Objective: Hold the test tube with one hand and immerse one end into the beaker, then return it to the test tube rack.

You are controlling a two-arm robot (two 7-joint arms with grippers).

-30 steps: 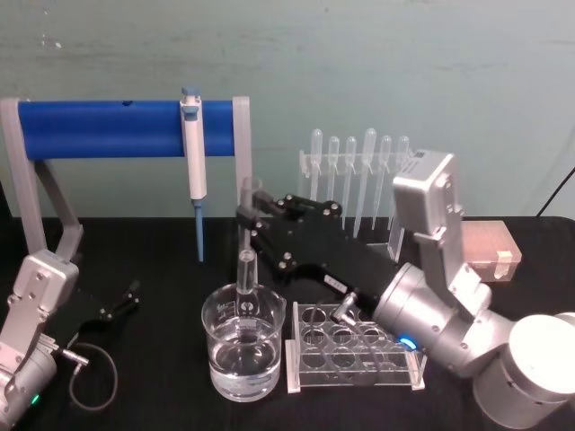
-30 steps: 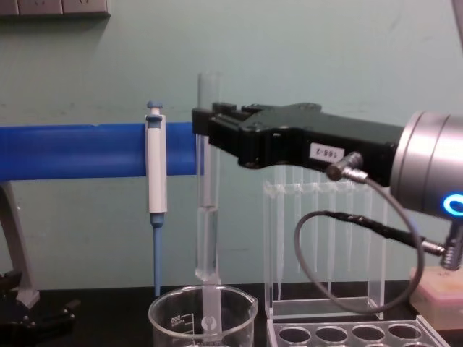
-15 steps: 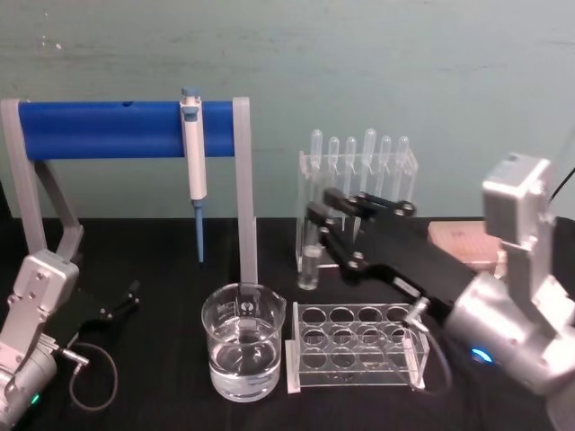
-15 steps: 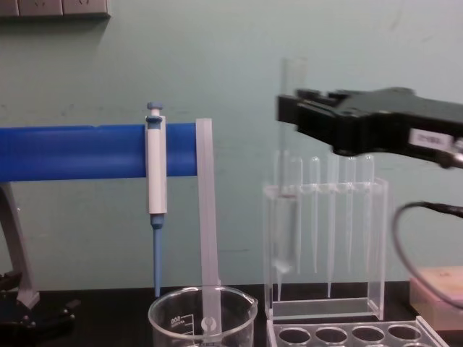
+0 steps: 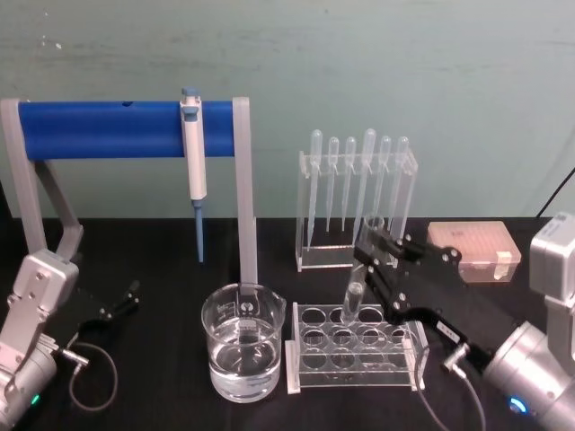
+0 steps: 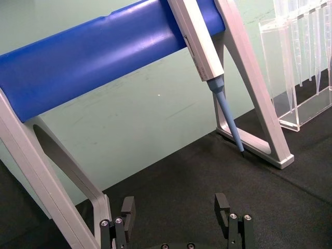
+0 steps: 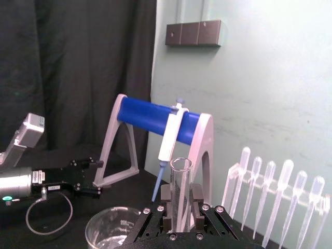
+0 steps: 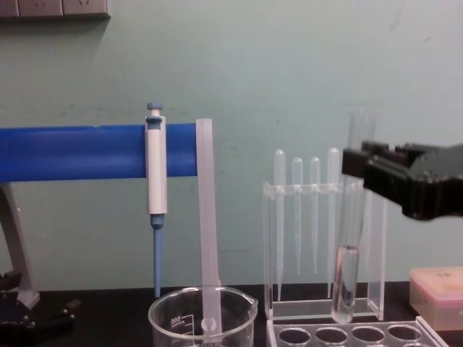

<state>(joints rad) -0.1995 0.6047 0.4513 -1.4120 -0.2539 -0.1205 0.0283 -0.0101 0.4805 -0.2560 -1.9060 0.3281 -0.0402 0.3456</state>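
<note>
While the right claw (image 5: 375, 256) is clamping the tube (image 8: 348, 246) upright, right of centre in the head view, the tube's lower end is hanging just above the rack (image 5: 355, 348), apart from it, with a little liquid showing inside. Beaker (image 5: 243, 341): standing at lower centre, left of the rack, part-filled, well clear of the tube. Judged progress: immersion apparently done; seating the tube in a rack hole and releasing it are left. Left claw (image 6: 176, 218): parked at lower left over the worktop (image 5: 162, 260), fingers apart, holding nothing.
</note>
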